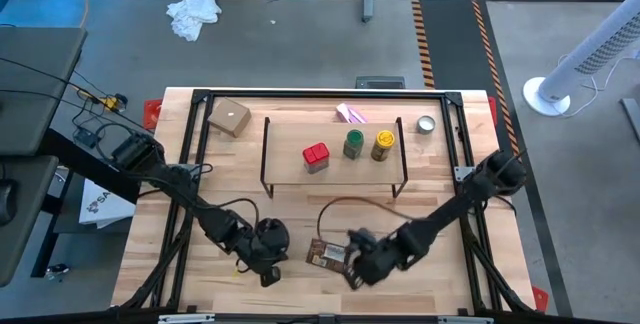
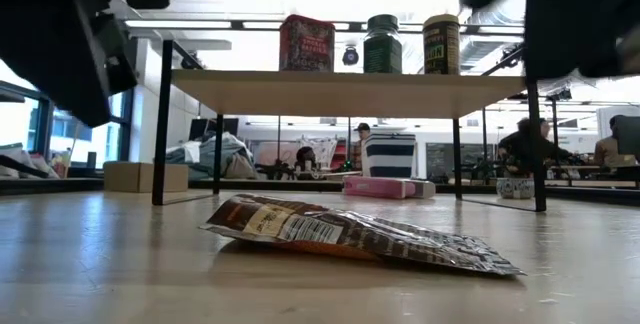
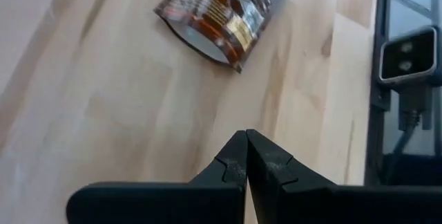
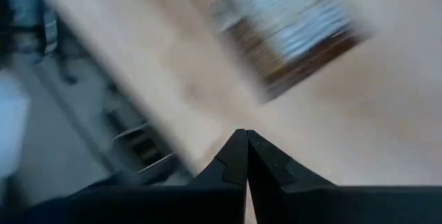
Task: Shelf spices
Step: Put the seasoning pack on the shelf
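While three spices already stood on the shelf (image 1: 290,169), the flat packet (image 1: 327,254) lay alone on the table (image 1: 200,289), near the front edge, between the two arms. Up on the wood top were the red box (image 1: 316,157), the green-lidded jar (image 1: 354,143) and the yellow jar (image 1: 383,144), side by side.

That packet looked light and floppy. Its skin was shiny and crinkly, so it would likely slip and bend when picked up. It lay very flat, with one side puffed up a little in the low view. A good place to grab seemed to be that raised edge or a corner, since fingers could not easily get under the flat middle. A soft pinch would do; it did not look like it could break.

The left gripper (image 1: 268,276) hung just beside the packet with its fingers pressed together, holding nothing. The right gripper (image 1: 353,276) was near the packet's other side, fingers pressed together too, and empty.

Some things were hard to see. The right wrist view was smeared, so the packet was only a brown and white blur there. The words on the packet could not be read. In the low view both arms were just dark shapes at the top.
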Available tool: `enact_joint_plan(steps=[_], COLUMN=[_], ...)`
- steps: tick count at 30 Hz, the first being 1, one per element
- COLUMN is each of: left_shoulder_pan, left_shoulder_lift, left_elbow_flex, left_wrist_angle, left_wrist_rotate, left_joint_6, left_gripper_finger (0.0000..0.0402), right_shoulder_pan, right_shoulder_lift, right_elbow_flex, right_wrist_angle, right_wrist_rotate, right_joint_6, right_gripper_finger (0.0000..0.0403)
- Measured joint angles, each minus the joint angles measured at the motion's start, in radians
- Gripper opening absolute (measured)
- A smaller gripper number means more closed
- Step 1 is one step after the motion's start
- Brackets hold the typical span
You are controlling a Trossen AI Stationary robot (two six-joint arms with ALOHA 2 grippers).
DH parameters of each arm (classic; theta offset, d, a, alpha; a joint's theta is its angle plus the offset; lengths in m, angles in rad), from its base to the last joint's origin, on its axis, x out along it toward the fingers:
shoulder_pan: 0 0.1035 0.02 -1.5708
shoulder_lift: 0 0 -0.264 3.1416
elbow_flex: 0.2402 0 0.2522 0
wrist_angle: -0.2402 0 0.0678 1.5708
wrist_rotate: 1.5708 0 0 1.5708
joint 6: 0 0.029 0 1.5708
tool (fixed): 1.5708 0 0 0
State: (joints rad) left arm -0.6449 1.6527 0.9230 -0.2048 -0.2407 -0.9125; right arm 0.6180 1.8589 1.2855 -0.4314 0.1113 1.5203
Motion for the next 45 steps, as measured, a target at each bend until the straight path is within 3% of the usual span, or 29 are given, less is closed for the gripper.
enact_joint_plan(steps=[4,8,14,21,32,45], left_shoulder_pan=[-0.017,-0.04,-0.066,-0.06,0.024,0.11], left_shoulder_lift=[0.015,0.046,0.128,0.228,0.308,0.309], left_elbow_flex=[0.0,0.0,0.032,0.084,0.098,0.098], left_wrist_angle=[0.034,0.098,0.105,0.129,0.205,0.212], left_wrist_rotate=[-0.083,-0.138,-0.135,-0.132,-0.113,-0.039], left_joint_6=[-0.072,-0.138,-0.227,-0.255,-0.233,-0.034], left_gripper_finger=[0.0,0.0,0.0,0.0,0.0,0.0], right_shoulder_pan=[-0.057,-0.117,-0.171,-0.2,-0.145,-0.023], right_shoulder_lift=[-0.082,-0.081,-0.038,0.035,0.096,0.102], right_elbow_flex=[-0.114,-0.155,-0.157,-0.156,-0.154,-0.154], right_wrist_angle=[-0.021,-0.017,-0.035,0.013,0.087,0.16], right_wrist_rotate=[0.015,0.004,0.09,0.036,0.103,0.158], right_joint_6=[-0.062,-0.112,-0.146,-0.21,-0.034,0.256], right_gripper_finger=[0.0,0.0,0.0,0.0,0.0,0.0])
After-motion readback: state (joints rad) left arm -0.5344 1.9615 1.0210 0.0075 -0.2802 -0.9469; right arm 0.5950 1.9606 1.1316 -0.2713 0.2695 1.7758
